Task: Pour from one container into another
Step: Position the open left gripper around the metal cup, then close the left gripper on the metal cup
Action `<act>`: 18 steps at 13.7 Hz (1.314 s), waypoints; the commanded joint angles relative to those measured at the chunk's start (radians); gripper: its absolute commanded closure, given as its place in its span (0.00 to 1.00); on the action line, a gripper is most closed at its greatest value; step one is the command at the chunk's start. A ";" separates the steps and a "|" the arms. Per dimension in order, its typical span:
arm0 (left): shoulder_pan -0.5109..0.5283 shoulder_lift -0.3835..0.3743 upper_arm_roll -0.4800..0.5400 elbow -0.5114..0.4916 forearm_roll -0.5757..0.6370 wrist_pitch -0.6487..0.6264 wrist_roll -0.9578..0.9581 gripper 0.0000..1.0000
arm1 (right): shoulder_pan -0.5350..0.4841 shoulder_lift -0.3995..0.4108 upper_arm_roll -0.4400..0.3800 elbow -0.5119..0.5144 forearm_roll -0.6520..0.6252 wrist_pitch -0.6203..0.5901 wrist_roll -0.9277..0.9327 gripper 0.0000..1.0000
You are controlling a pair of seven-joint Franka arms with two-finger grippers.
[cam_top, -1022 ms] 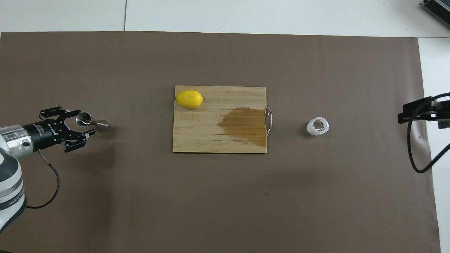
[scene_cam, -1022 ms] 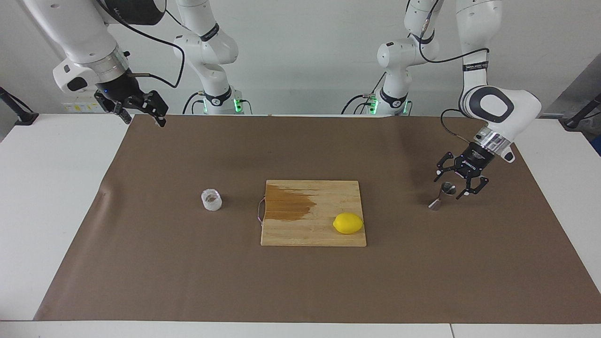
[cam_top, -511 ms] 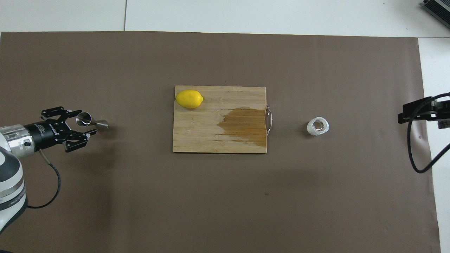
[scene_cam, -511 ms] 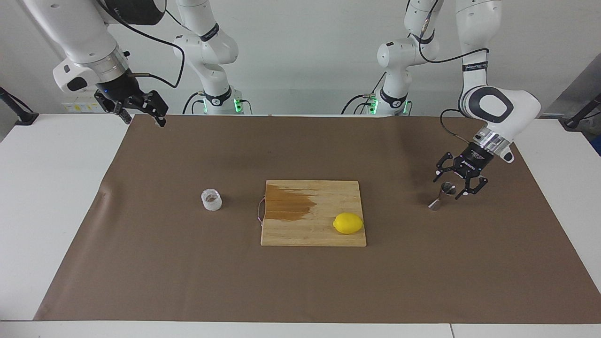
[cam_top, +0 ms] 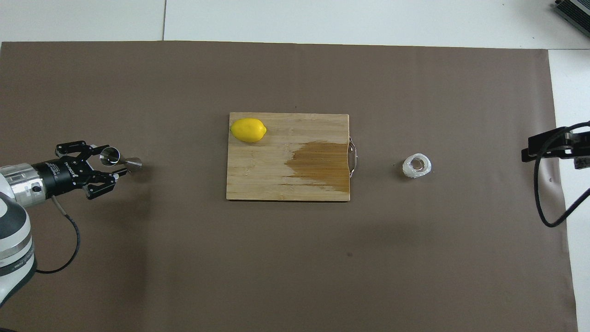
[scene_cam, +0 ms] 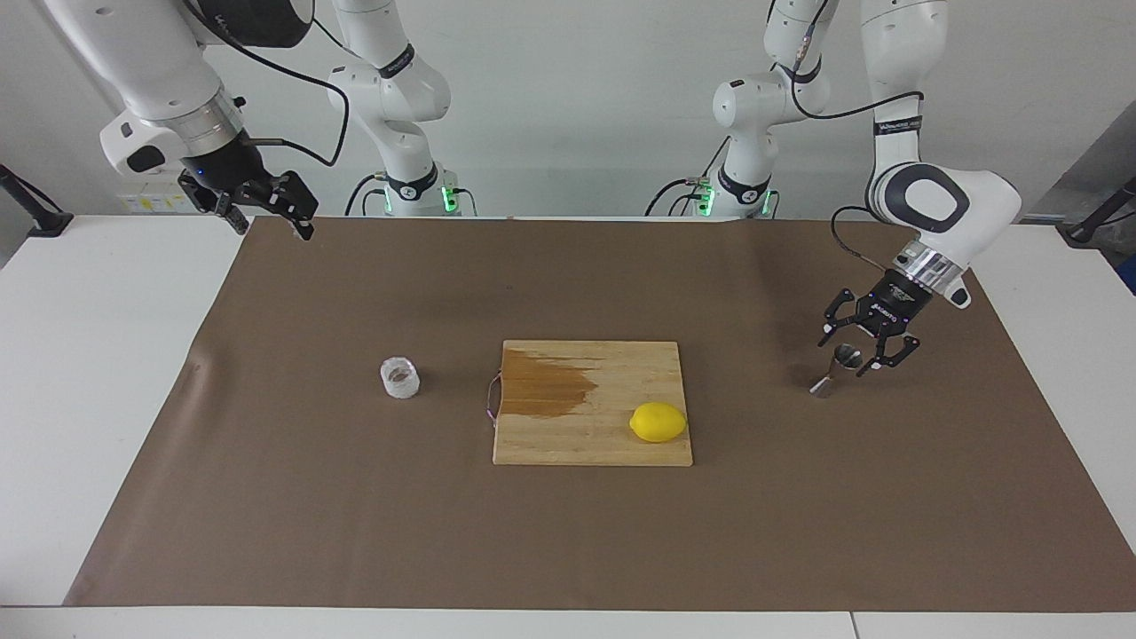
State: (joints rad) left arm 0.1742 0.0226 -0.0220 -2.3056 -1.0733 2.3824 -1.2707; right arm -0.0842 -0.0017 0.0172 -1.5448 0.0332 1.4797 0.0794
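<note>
At the left arm's end of the counter you see the steel jigger (scene_cam: 835, 370) between the parted fingers of the left pincer (scene_cam: 849, 353) | clear cup (scene_cam: 400, 377) beside the cutting board (scene_cam: 592, 403) | right pincer (scene_cam: 266, 216) waits raised, fingers apart.

We had two cameras on the scene, and we placed both by the cutting board (scene_cam: 593, 404) at the middle of the brown mat (scene_cam: 568, 532). The facing camera sat high, across the table from the robots, and looked back at them from a fair distance; it took in both arm bases, the wall and the whole mat around the board. The overhead camera (cam_top: 288, 157) hung high above the robots' own end and looked steeply down and forward, somewhat closer in. Both views shared the board, the lemon (scene_cam: 658, 422) on it and most of the mat, turned half a turn from each other
</note>
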 commanded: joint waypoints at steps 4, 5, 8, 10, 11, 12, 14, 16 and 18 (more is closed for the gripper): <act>0.001 -0.009 0.010 -0.017 -0.023 0.011 0.047 0.21 | -0.006 -0.003 0.004 0.003 -0.003 -0.016 0.005 0.00; 0.001 -0.007 0.010 -0.017 -0.023 0.011 0.047 0.21 | -0.006 -0.003 0.004 0.003 -0.003 -0.016 0.005 0.00; -0.008 -0.007 0.010 -0.017 -0.023 0.018 0.047 0.21 | -0.006 -0.003 0.006 0.003 -0.003 -0.016 0.005 0.00; -0.005 -0.007 0.010 -0.017 -0.023 0.017 0.047 0.27 | -0.006 -0.003 0.006 0.003 -0.003 -0.016 0.005 0.00; -0.005 -0.007 0.008 -0.017 -0.023 0.017 0.047 0.28 | -0.006 -0.003 0.004 0.003 -0.003 -0.016 0.005 0.00; -0.008 -0.007 0.008 -0.017 -0.023 0.018 0.047 0.28 | -0.006 -0.003 0.004 0.003 -0.003 -0.016 0.005 0.00; -0.010 -0.007 0.008 -0.017 -0.023 0.018 0.048 0.28 | -0.006 -0.003 0.004 0.003 -0.003 -0.016 0.005 0.00; -0.012 -0.007 0.008 -0.017 -0.023 0.018 0.048 0.28 | -0.006 -0.003 0.004 0.003 -0.003 -0.016 0.005 0.00; -0.012 -0.007 0.008 -0.017 -0.023 0.018 0.048 0.30 | -0.006 -0.003 0.004 0.003 -0.003 -0.016 0.005 0.00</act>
State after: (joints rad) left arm 0.1745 0.0226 -0.0184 -2.3057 -1.0735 2.3824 -1.2454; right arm -0.0842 -0.0017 0.0172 -1.5448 0.0332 1.4797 0.0794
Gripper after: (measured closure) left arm 0.291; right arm 0.000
